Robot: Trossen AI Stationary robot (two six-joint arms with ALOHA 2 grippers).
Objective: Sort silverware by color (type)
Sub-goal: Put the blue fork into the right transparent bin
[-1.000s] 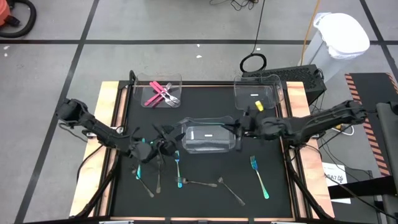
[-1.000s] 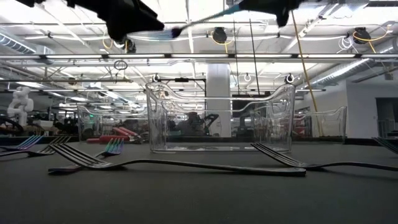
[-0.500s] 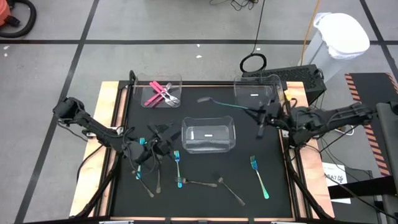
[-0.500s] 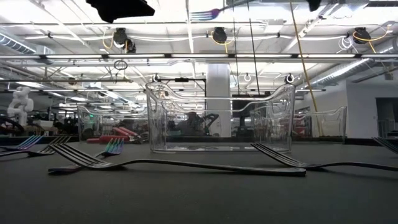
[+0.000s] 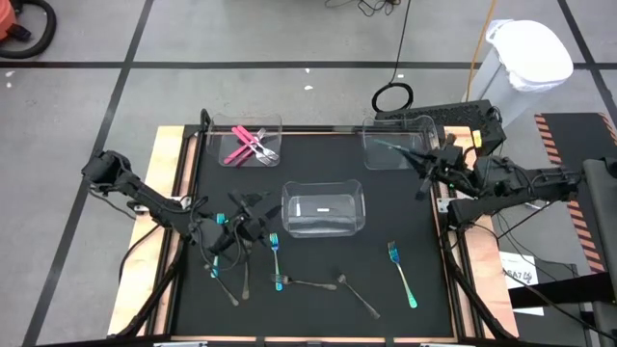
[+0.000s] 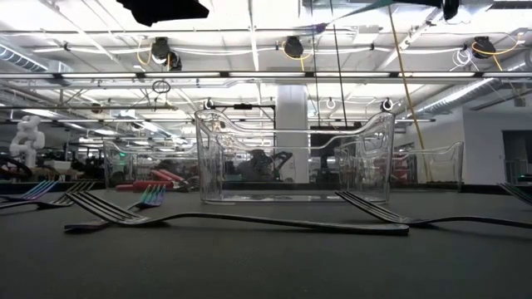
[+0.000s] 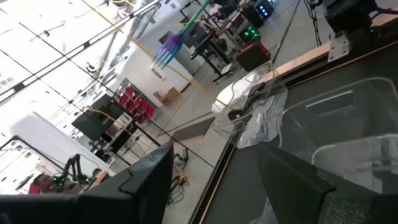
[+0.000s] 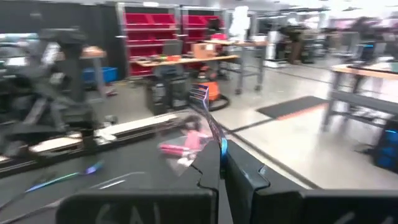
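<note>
My right gripper [image 5: 425,162] is up at the far right, shut on an iridescent blue-teal fork [image 5: 395,149]. The fork's tines [image 7: 166,51] reach over the far-right clear bin [image 5: 397,145]. My left gripper [image 5: 253,220] hovers open, left of the middle clear bin [image 5: 323,210], with nothing between its fingers. Pink forks [image 5: 249,145] lie in the far-left bin [image 5: 220,146]. More silverware lies flat on the black mat: a blue fork [image 5: 275,253], a teal fork [image 5: 402,273], grey pieces [image 5: 357,295], and several near the left [image 5: 220,272]. My right gripper pinches the fork's handle [image 8: 219,147] between its two fingers, near the handle's free end. The fork sticks out ahead along the fingers, roughly level, with the tines [image 8: 199,93] farthest from the gripper. It is lifted clear of the table, with its head above the far-right bin.
The middle bin holds a white label and stands between the two arms. A wooden rim [image 5: 172,222] frames the mat. Beyond the far right corner are a black box [image 5: 463,120] and a white bag [image 5: 530,53]. Bare mat lies between the middle and far bins.
My right gripper has drawn back from the middle bin's right side toward the far right and risen, staying shut on the fork. The fork has swung with it, and its tines have gone from beyond the middle bin to above the far-right bin.
</note>
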